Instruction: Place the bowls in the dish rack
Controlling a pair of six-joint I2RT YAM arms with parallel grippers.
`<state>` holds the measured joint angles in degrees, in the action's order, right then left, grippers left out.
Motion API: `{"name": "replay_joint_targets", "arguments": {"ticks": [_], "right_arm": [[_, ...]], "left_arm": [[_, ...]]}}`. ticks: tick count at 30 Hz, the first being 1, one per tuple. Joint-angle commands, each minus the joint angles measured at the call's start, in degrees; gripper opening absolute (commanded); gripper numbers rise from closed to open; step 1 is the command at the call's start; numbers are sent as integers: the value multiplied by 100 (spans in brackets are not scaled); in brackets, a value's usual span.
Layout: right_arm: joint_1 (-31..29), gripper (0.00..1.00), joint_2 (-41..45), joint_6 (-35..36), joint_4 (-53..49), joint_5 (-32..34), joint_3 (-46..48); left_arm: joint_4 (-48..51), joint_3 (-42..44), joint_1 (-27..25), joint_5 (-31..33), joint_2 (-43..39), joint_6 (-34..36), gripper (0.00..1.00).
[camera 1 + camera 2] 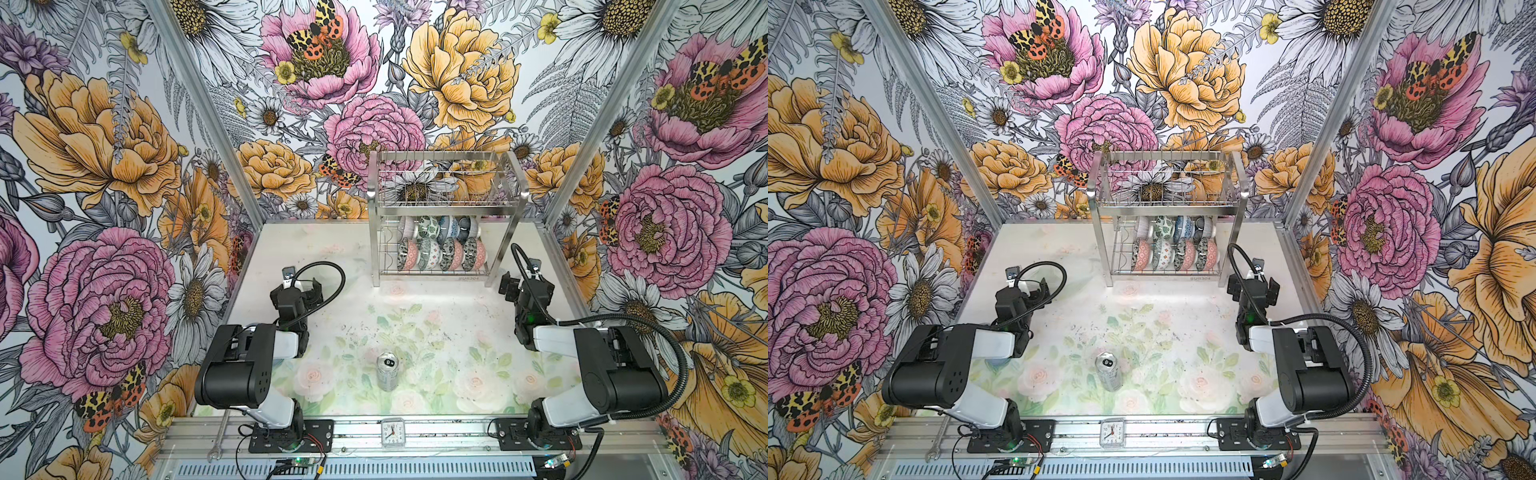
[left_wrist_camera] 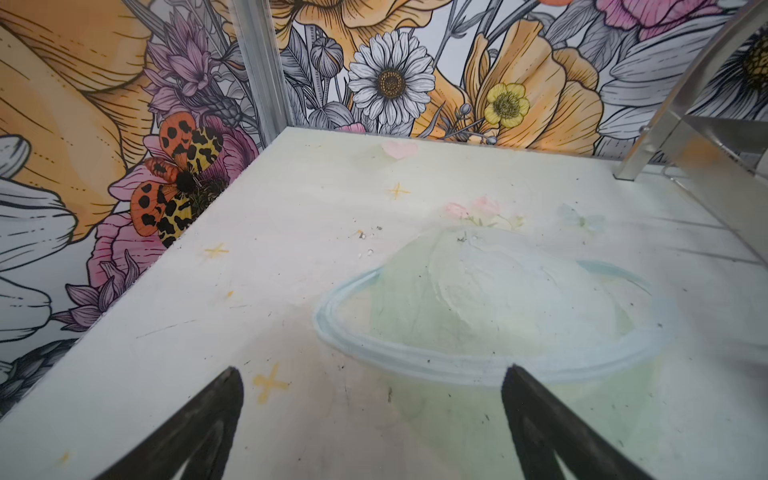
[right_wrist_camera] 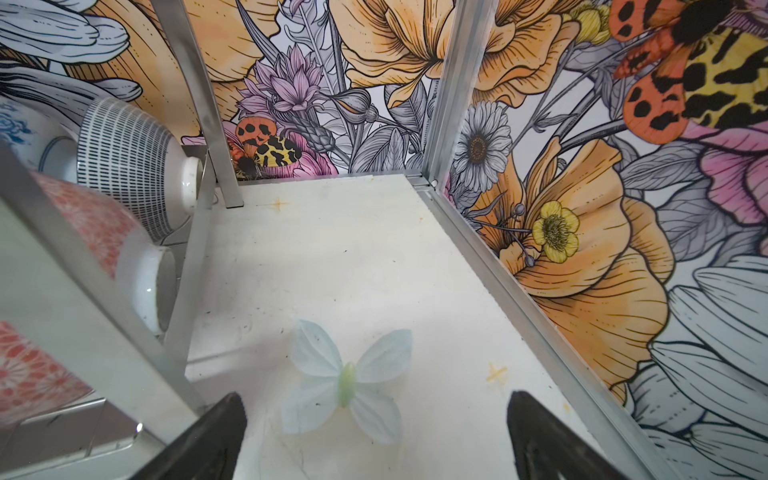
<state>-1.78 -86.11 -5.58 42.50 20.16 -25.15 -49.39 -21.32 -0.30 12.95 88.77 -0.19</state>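
Top views both show the dish rack (image 1: 446,208) at the far middle of the table (image 1: 332,266). All eight bowls (image 1: 440,249) stand on edge in its lower tier, in two rows running left to right. None lies on the table; only a can (image 1: 387,372) stands at the near middle. The right tool (image 1: 528,286) sits just beside the rack's right side, and the left tool (image 1: 297,293) is well apart to the left.

Left wrist view: the left tool (image 2: 374,436) is wide and empty over bare table, with the dish rack (image 2: 652,141) at the view's edge.

Right wrist view: the right tool (image 3: 374,436) is wide and empty, and the bowls (image 3: 133,153) turn their feet toward it. Loading looks finished.
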Motion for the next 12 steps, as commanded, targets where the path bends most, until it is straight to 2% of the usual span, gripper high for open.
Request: {"name": "replay_joint_targets", "arguments": {"ticks": [1, 9, 12], "right_arm": [[13, 100, 35, -73, 30, -127, -18], [11, 100, -20, -31, -155, -223, -144], [-15, 100, 37, 31, 150, -279, 54]], "left_arm": [[-466, -1, -72, -135, -2, -9, 99], [-557, 11, -89, 30, 17, 16, 99], [-545, 14, -85, 25, 17, 9, 99]]}}
